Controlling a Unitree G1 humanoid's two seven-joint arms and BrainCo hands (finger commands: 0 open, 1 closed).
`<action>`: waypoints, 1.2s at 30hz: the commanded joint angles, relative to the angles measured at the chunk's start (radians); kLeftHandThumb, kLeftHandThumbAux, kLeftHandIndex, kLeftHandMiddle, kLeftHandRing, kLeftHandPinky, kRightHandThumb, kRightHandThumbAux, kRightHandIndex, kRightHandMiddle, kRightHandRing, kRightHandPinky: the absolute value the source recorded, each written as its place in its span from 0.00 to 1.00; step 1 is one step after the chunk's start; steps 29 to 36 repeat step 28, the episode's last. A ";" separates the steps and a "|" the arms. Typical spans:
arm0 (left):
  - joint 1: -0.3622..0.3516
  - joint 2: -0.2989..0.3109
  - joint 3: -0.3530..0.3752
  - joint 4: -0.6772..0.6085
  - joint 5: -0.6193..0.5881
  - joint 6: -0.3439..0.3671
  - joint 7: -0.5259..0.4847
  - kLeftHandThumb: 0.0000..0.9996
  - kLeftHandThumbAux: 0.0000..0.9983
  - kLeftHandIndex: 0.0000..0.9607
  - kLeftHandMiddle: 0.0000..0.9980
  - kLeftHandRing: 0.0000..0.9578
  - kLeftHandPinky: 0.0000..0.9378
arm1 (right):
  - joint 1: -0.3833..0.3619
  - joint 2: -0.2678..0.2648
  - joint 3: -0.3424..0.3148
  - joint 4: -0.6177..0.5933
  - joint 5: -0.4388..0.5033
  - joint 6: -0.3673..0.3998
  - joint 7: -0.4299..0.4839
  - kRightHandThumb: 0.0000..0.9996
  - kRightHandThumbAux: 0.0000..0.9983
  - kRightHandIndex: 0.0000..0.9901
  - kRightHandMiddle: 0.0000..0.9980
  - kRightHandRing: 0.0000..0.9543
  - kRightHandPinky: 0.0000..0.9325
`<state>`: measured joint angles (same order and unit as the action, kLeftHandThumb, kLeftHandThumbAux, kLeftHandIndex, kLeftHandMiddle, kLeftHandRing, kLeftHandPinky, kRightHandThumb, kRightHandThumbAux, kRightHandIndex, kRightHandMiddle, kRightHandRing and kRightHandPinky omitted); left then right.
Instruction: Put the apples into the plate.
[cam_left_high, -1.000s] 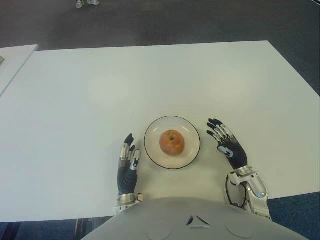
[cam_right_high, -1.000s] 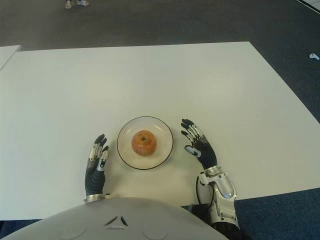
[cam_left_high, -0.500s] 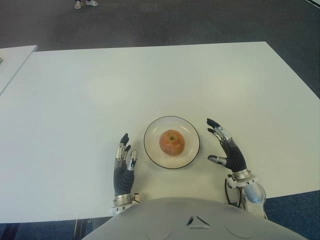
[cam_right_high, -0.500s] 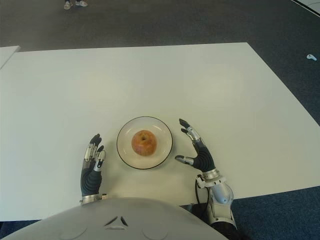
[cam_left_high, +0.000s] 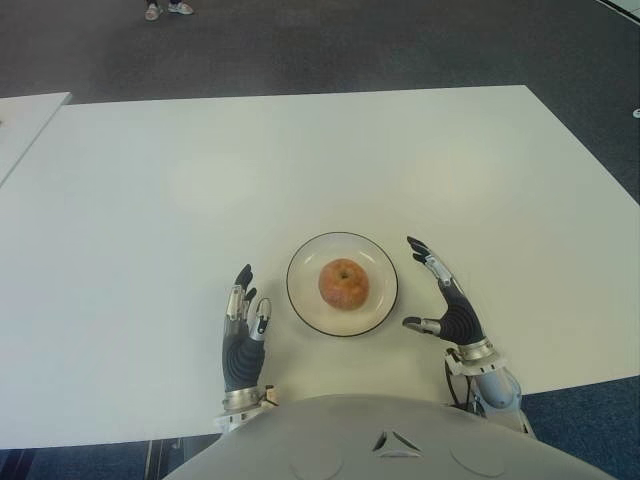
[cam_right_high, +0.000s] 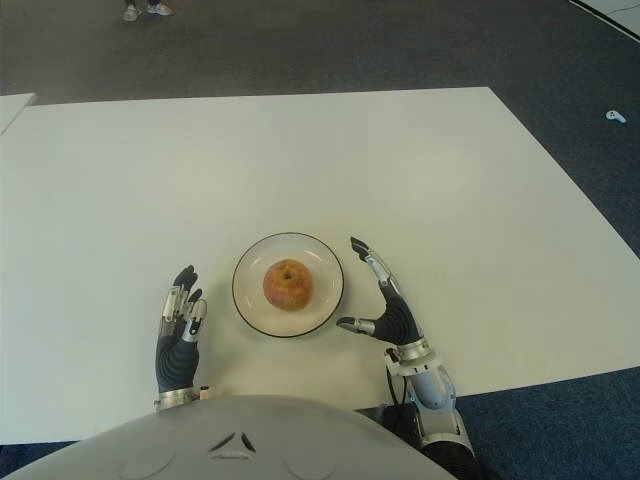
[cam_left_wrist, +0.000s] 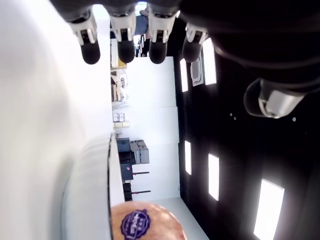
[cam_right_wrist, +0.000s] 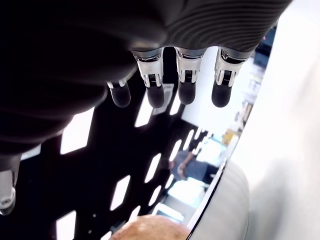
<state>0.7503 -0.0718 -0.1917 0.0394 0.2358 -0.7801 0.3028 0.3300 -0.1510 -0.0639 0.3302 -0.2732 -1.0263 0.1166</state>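
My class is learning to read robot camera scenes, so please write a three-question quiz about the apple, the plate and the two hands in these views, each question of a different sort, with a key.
1. True or false: the apple lies on the white plate.
2. Which hand shows on the plate's right side? A) left hand B) right hand C) neither
3. Fill in: both hands' fingers are ____ and hold nothing.

Key
1. True; the apple sits near the plate's middle.
2. B; the right hand is beside the rim, the left hand on the other side, over the white table.
3. Open.
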 joint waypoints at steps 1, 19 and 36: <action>0.014 -0.025 0.012 -0.014 0.011 0.025 0.016 0.05 0.34 0.02 0.00 0.00 0.00 | -0.044 0.031 0.018 0.075 -0.067 0.115 -0.076 0.16 0.46 0.00 0.00 0.00 0.00; 0.026 -0.021 0.015 -0.079 0.029 0.056 0.011 0.05 0.37 0.03 0.00 0.00 0.00 | -0.069 0.050 0.079 0.102 -0.043 0.087 -0.208 0.12 0.42 0.00 0.00 0.00 0.00; 0.031 -0.020 0.011 -0.090 0.013 0.054 0.003 0.04 0.41 0.03 0.00 0.00 0.00 | -0.034 0.056 0.106 0.035 0.033 0.217 -0.155 0.09 0.45 0.00 0.00 0.00 0.00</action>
